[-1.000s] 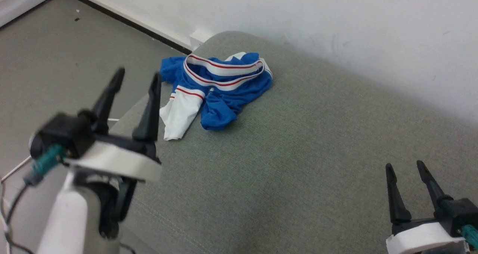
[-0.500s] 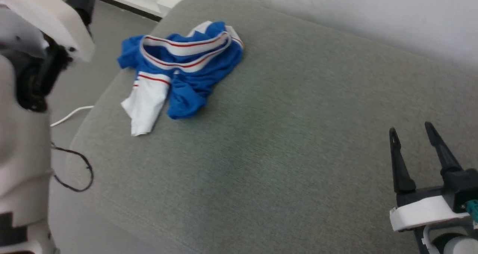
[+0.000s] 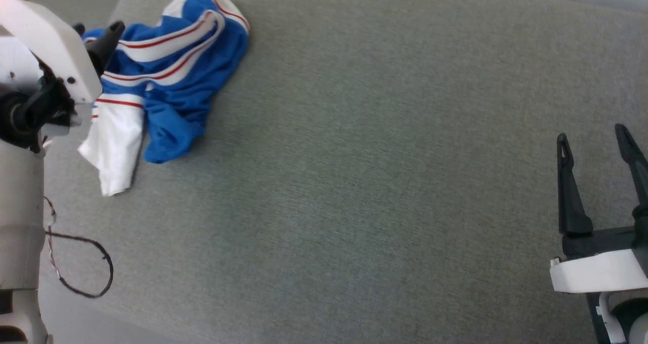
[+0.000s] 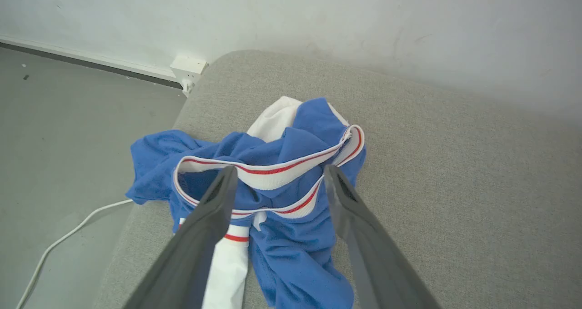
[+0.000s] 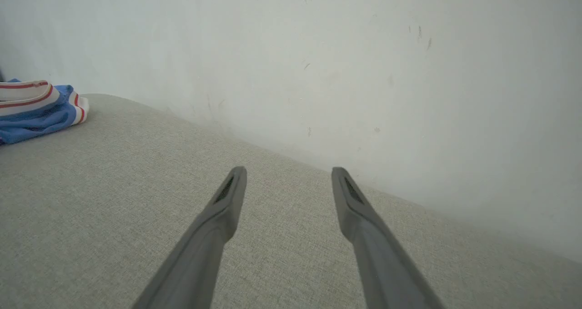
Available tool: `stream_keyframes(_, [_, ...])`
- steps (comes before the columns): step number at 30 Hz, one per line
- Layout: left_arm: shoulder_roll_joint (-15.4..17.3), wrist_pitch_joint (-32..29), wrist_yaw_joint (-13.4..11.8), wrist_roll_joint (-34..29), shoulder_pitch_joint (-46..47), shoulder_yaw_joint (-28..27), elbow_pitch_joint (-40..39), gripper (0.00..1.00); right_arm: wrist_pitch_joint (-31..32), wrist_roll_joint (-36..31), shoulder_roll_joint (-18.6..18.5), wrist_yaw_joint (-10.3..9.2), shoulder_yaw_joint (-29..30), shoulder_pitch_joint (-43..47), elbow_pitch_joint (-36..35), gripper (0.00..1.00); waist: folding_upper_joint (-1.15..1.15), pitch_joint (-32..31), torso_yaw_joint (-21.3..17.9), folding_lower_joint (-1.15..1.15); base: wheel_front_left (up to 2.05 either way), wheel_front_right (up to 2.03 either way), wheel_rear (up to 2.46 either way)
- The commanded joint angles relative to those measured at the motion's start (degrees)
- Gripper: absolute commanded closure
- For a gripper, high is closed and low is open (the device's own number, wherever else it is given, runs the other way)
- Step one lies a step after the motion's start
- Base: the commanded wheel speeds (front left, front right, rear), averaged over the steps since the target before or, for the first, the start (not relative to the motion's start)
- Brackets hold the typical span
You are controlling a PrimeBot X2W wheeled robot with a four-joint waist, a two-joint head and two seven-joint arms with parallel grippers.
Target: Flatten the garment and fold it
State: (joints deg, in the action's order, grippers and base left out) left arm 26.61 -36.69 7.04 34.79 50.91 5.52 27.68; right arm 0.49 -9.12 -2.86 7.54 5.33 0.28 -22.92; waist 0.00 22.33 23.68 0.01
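Note:
The garment [image 3: 177, 76] lies crumpled near the far left corner of a grey-green cushion [image 3: 354, 157], blue with a red-and-white striped band on top and a white sleeve hanging toward the left edge. My left gripper [image 3: 97, 29] hovers open over its left part. In the left wrist view the open left gripper [image 4: 279, 169] frames the striped band of the garment [image 4: 295, 250], apart from the cloth. My right gripper [image 3: 592, 134] is open over bare cushion at the right, far from the garment. The right wrist view shows the open right gripper [image 5: 288, 170] and the garment [image 5: 36, 109] far left.
A white wall [image 5: 318, 50] runs along the cushion's far side. Grey floor [image 4: 68, 118] lies left of the cushion, with a white cable [image 4: 59, 241] and a black cable loop [image 3: 86, 263]. A white box [image 4: 187, 67] sits at the skirting.
The head camera has swung down and right, shifting the whole picture. My left arm has come down and reached forward over the garment's left part. Both grippers have stayed open; the garment has not moved.

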Motion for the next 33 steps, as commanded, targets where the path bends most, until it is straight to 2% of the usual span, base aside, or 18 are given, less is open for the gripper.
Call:
stream_keyframes(1, [0.2,-0.9,0.3,0.9,-0.2,-0.2,0.9,0.00,0.1,-0.4,0.0,-0.05,0.0,0.0,-0.6,0.00,0.00,3.6,-3.3,-0.01,0.00,0.00,0.00])
stream_keyframes(11, [-0.5,-9.2,-3.9,5.4,-2.1,-2.0,5.0,0.00,1.4,-1.0,0.0,-0.05,-0.1,-0.1,-3.9,0.00,0.00,6.5,-6.1,-0.01,0.00,0.00,0.00])
stream_keyframes(18, [0.7,-9.2,-6.2,3.4,-3.8,-1.1,5.5,0.00,1.9,-1.1,0.0,-0.05,-0.2,0.3,-5.2,0.00,0.00,6.8,-7.7,-0.01,0.00,0.00,0.00])
stream_keyframes(19, [0.9,-9.1,-6.1,3.2,-4.0,-0.9,5.6,0.09,2.0,-1.1,0.0,-0.05,-0.3,0.3,-5.3,0.00,0.00,6.9,-7.9,-0.01,0.00,0.00,0.00])
stream_keyframes(20, [1.1,-8.9,-6.0,2.9,-4.2,-0.7,5.7,0.63,2.1,-1.1,0.0,-0.05,-0.3,0.2,-5.5,0.00,0.00,6.9,-8.1,-0.01,0.00,0.00,0.00])
stream_keyframes(21, [1.3,-8.6,-5.8,2.6,-4.4,-0.4,5.9,1.00,2.2,-1.0,0.0,-0.05,-0.3,0.1,-5.7,0.00,0.00,7.0,-8.2,-0.01,0.00,0.00,0.00])
stream_keyframes(24, [1.6,-7.5,-4.8,2.6,-4.9,-0.2,6.3,1.00,2.3,-1.0,0.0,-0.05,0.0,-0.2,-6.0,0.00,0.00,6.8,-8.4,-0.01,0.00,0.00,0.00])
stream_keyframes(33, [4.2,-0.6,-4.1,1.3,-3.7,-1.4,6.5,1.00,1.7,0.2,0.0,-0.05,0.1,-0.9,-5.3,0.00,0.00,4.1,-8.5,-0.01,0.00,0.00,0.00])
